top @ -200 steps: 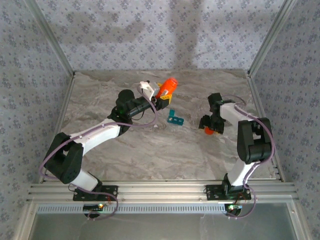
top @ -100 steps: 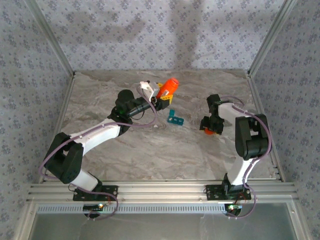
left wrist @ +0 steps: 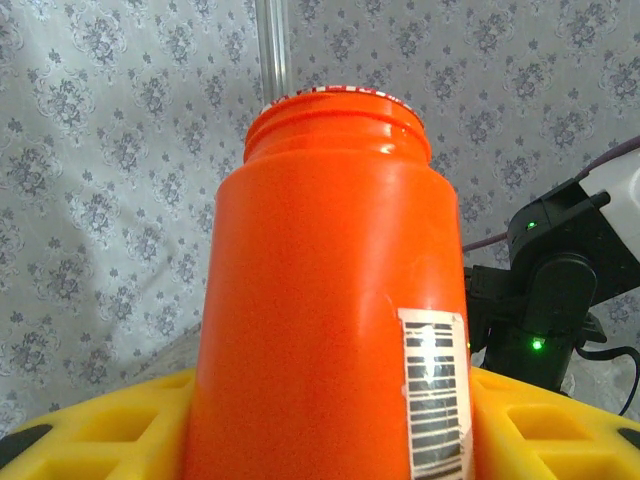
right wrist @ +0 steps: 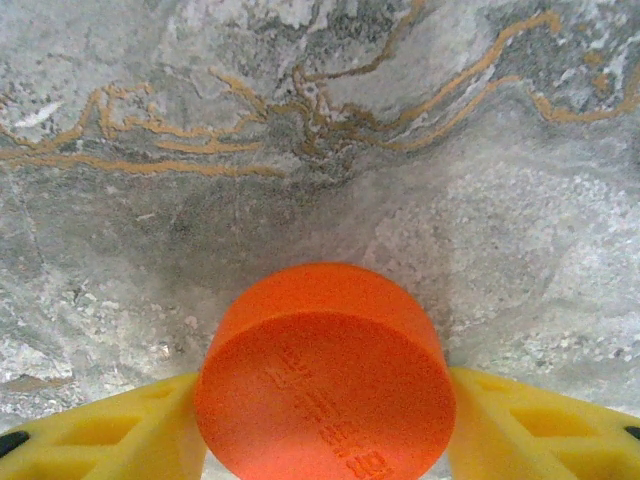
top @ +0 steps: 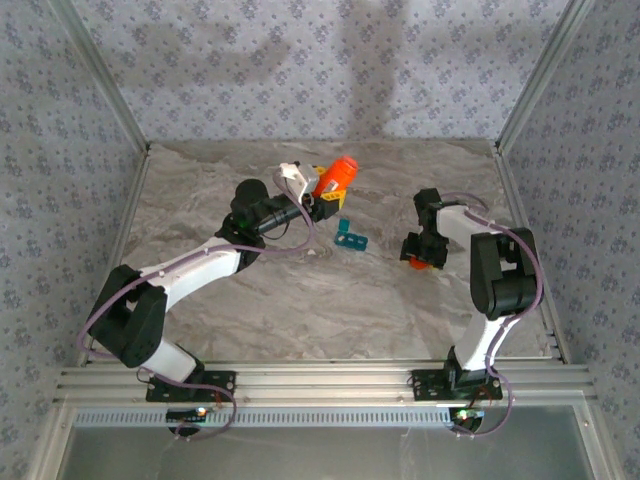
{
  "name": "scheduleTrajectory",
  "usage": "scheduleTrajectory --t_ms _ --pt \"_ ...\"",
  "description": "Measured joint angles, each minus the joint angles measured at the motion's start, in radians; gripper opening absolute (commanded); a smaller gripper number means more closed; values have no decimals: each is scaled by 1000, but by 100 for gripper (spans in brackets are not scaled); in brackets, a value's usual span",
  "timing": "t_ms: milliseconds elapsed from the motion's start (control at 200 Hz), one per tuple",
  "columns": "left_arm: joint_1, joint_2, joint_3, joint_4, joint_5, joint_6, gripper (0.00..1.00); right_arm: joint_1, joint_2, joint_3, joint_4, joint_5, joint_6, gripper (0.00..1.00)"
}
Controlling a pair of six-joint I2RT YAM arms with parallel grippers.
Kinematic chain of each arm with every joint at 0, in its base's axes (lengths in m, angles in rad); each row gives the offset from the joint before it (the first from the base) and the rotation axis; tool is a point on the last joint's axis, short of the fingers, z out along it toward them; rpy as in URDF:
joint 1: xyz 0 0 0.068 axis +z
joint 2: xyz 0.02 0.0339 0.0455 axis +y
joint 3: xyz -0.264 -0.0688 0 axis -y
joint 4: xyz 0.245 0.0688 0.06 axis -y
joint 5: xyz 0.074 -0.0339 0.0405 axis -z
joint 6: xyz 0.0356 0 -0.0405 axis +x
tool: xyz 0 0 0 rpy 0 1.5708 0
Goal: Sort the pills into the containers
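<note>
Teal pill organiser [top: 350, 237]: we count one. It lies on the marble-patterned table [top: 300, 300] near the middle, between the two arms and apart from both grippers. Its compartments are too small for us to count from the top view.

Orange bottle [left wrist: 330, 300]: one. It carries a white barcode label [left wrist: 435, 400] with black bars, and we cannot read the fine print beside the bars. The mouth is uncapped, with a threaded rim. The left gripper [top: 318, 192] is closed round the bottle's body, a yellow finger [left wrist: 100, 430] against each side. In the top view the bottle is tilted, just behind the organiser.

Orange cap [right wrist: 325, 385]: one, round. We see raised lettering moulded on its flat face, but cannot make it out. The right gripper [top: 420, 255] has its yellow fingers [right wrist: 110, 435] pressed on the cap's two sides, low over the table, well to the right of the organiser.

Writing we could read: none.
</note>
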Motion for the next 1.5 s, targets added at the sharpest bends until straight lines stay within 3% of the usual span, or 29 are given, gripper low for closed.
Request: scheduleTrajectory --t_ms 340,735,1010,1499 --pt "0 0 0 0 0 0 0 -2 0 9 2 1 0 62" --pt "0 2 0 1 0 -1 0 -2 0 16 2 1 -13 47" --pt "7 2 -4 5 14 0 0 -2 -35 25 -8 -1 -15 45" --pt "34 13 -19 -86 48 42 0 -2 -165 325 -70 -171 -11 45"
